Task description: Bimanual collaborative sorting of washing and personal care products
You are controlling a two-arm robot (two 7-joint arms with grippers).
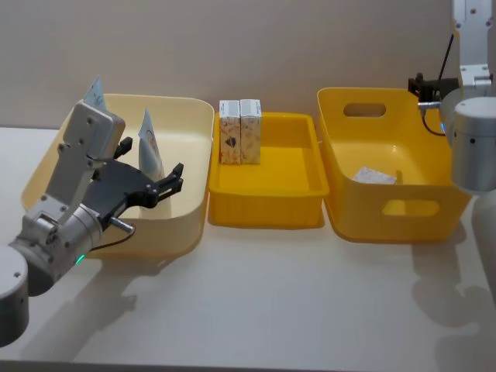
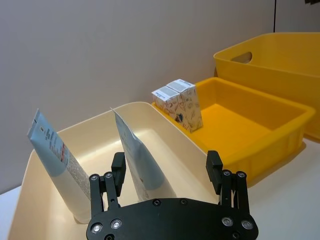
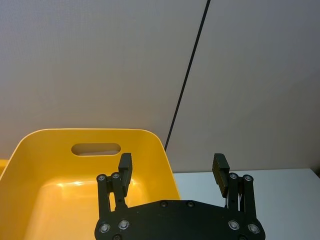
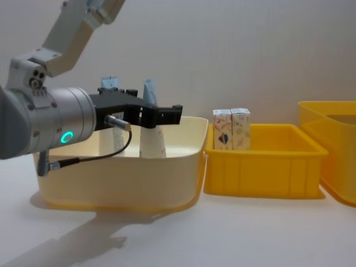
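Two pale-blue tubes (image 2: pixel 137 155) lean inside cream bin (image 1: pixel 190 163); two cartons (image 1: pixel 230 133) upright in shallow yellow tray (image 1: pixel 263 211). L claw (image 2: pixel 166 161) released, over cream bin; R claw (image 3: pixel 172 162) released, over deep yellow bin (image 3: pixel 50 150).

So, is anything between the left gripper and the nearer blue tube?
Nothing visible: the open left gripper hovers over the cream bin, the nearer pale-blue tube directly ahead, the second tube off to one side. The right gripper hangs above the tall yellow bin.
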